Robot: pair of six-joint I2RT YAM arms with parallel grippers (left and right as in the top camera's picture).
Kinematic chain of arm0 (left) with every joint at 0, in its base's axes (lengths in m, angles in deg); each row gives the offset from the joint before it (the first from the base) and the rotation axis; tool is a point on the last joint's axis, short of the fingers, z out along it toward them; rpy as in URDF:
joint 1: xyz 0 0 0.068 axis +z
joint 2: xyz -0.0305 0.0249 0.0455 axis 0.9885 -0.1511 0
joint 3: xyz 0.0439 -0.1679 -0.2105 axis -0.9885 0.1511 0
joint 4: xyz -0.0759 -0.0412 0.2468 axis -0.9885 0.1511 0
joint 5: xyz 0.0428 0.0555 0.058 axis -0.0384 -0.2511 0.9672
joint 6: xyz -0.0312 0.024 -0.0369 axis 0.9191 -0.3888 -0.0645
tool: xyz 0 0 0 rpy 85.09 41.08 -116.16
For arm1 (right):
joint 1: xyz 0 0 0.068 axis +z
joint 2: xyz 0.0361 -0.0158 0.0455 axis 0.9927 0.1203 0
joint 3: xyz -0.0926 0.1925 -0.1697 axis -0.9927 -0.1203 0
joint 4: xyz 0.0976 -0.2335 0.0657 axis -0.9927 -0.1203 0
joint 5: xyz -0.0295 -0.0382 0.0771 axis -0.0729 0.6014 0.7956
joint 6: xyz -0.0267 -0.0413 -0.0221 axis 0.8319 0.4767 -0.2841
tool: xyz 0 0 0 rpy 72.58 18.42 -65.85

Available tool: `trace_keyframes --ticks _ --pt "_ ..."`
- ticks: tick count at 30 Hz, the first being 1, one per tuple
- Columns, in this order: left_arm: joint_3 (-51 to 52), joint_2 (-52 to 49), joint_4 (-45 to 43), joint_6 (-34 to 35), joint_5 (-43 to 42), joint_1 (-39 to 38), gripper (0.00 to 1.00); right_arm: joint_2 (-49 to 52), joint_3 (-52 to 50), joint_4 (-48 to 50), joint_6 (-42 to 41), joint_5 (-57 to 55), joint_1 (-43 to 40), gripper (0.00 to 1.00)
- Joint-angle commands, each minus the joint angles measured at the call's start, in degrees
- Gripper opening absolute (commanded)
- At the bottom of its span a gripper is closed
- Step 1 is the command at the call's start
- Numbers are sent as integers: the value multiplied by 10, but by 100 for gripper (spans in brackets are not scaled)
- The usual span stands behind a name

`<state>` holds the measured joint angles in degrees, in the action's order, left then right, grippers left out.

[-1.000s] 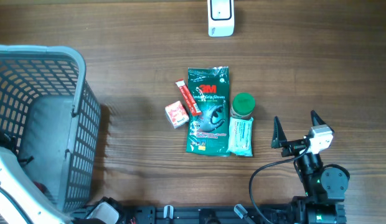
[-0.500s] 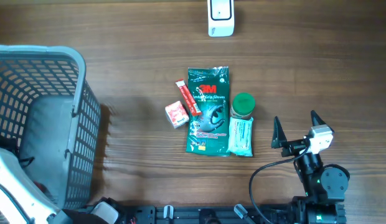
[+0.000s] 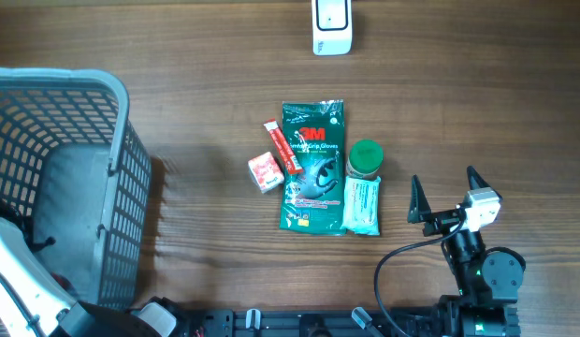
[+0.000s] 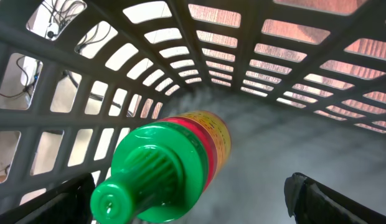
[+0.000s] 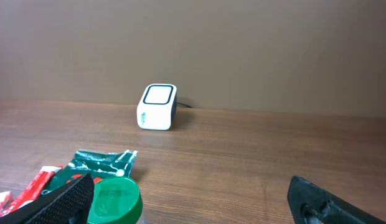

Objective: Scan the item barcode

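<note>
Five items lie bunched at the middle of the wooden table (image 3: 486, 94): a dark green glove packet (image 3: 313, 168) with white print, lying flat; a thin red stick sachet (image 3: 282, 147) along its left edge; a small red-and-white box (image 3: 265, 172) just left of that; a green-lidded jar (image 3: 366, 157) at the packet's right edge; and a pale teal packet (image 3: 362, 206) directly below the jar, touching the glove packet's side. No barcode can be made out on any of them. The white scanner (image 3: 331, 26) stands at the far edge, well apart from the group, its window up. A sixth item, a bottle (image 4: 180, 155) with a green ribbed cap and a red and yellow label, stands upright in the grey basket (image 3: 75, 84) at the left. The left gripper (image 4: 194, 200) is down inside the basket with its fingers (image 4: 56, 202) spread wide on either side of the bottle's cap, clear of it. The right gripper (image 3: 444, 187) sits near the teal packet, fingers (image 3: 414, 197) splayed wide, holding and touching nothing
</note>
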<state>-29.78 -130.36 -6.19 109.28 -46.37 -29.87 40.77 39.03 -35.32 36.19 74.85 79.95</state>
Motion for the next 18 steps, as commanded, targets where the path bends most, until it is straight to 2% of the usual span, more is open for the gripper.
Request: trace_keyframes --ticks 1,8,13,18 --pt "4 -1 4 8 18 18 100 -2 -1 2 -9 -8 3 100" --pt "4 -3 -28 7 -9 74 100 -2 0 2 -9 -8 6 100" --pt "4 -19 -41 7 -30 79 99 -2 0 2 -9 -8 6 100" --pt "4 -47 -42 5 -60 79 83 -2 0 2 -9 -8 6 100"
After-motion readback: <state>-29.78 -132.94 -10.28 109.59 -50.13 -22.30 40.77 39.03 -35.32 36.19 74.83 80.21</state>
